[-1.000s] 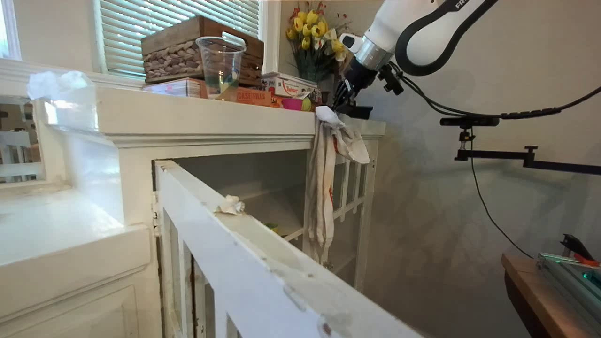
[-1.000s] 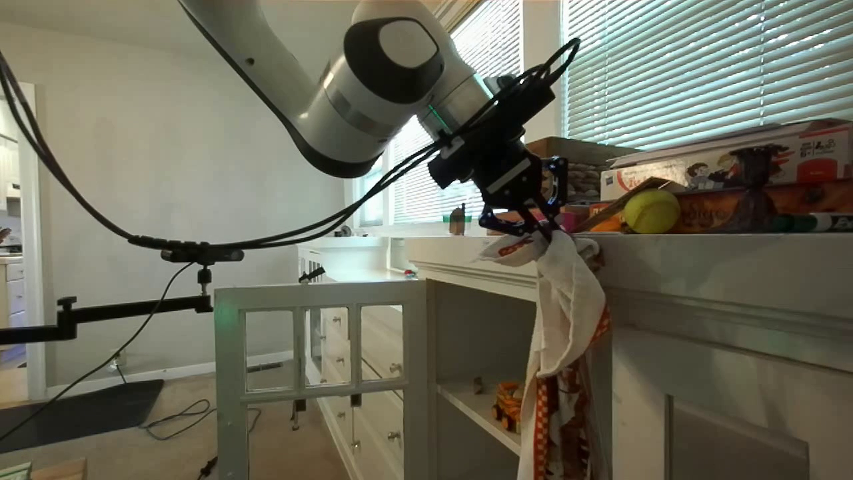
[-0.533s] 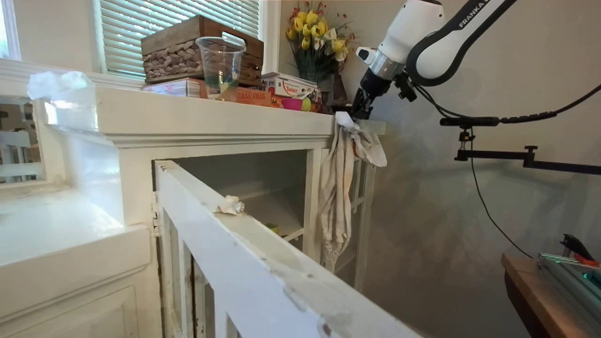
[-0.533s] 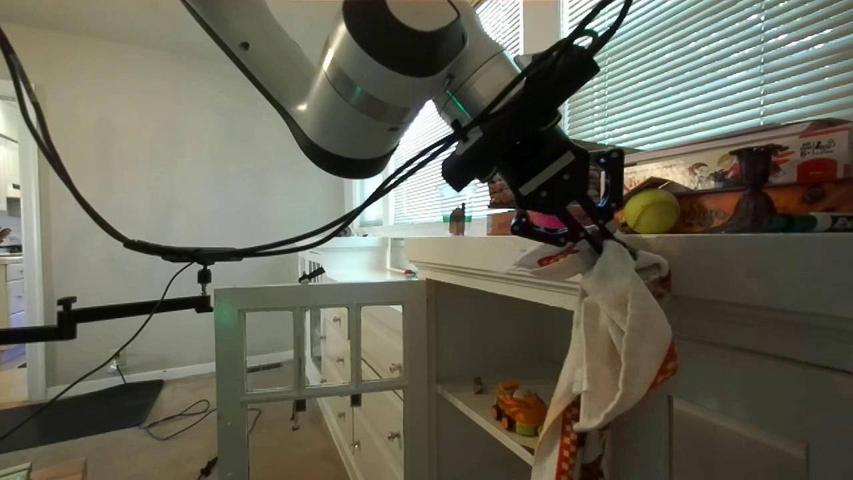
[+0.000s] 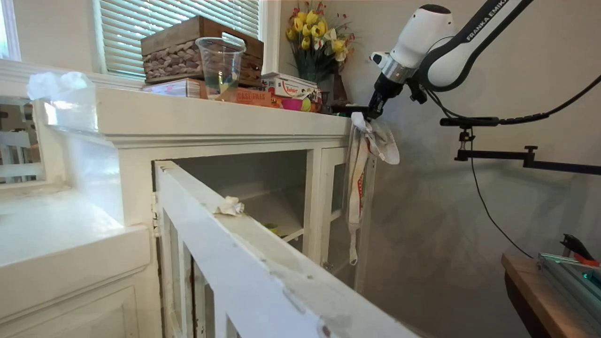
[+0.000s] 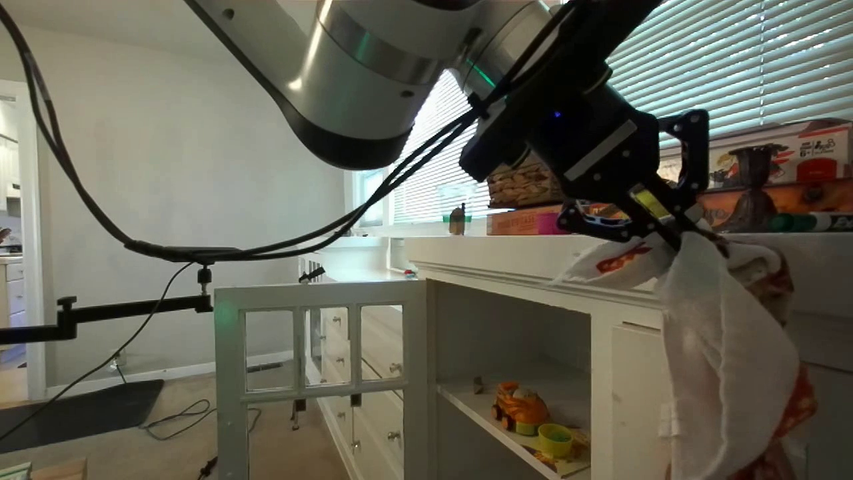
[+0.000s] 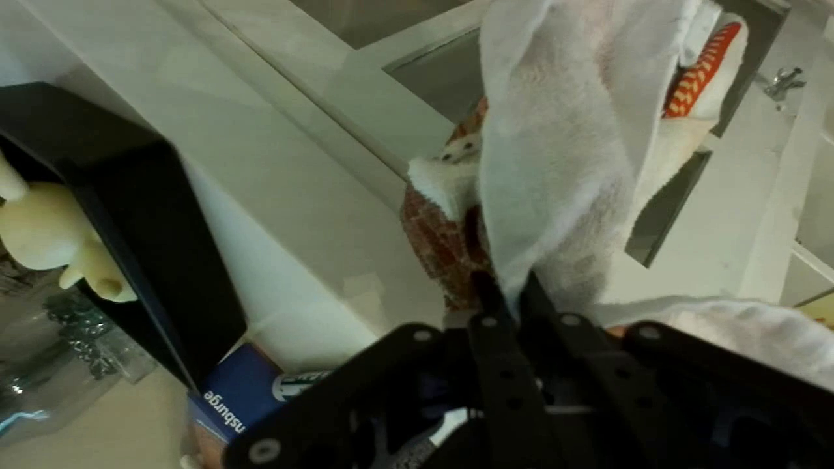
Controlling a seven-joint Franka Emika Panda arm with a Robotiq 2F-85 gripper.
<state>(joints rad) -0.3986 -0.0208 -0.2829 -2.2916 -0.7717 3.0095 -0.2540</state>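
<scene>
The largest thing is a white counter (image 5: 225, 117) above built-in cabinets (image 6: 602, 387); its front edge runs just beside the end effector (image 7: 511, 301). A paned door (image 6: 320, 295) stands open, lower than the end effector and well apart from it. A long white cloth (image 6: 726, 347) with red-and-orange patterned parts hangs from the end effector, whose fingers (image 6: 648, 201) are drawn narrow and pinch a fold of it. Most of the cloth drops below the end effector, in front of the cabinets; a shorter flap spreads sideways near its tip. Back from the end effector and higher than its tip rises a bunch of yellow flowers (image 5: 312, 30). A wooden basket (image 5: 173, 58) with woven sides sits well apart from it, farther along the counter. Behind the end effector in an exterior view, a white game box (image 6: 793, 150) lies on an orange box (image 6: 823, 197). In the wrist view, a black container (image 7: 189, 273) is near the end effector, with a cream figure (image 7: 45, 228) at its opening. A clear plastic cup (image 5: 220, 70) stands by the basket. Well below the end effector, on a shelf (image 6: 470, 399), sit an orange toy vehicle (image 6: 520, 402) and, just beside it, a yellow cup (image 6: 556, 440).
</scene>
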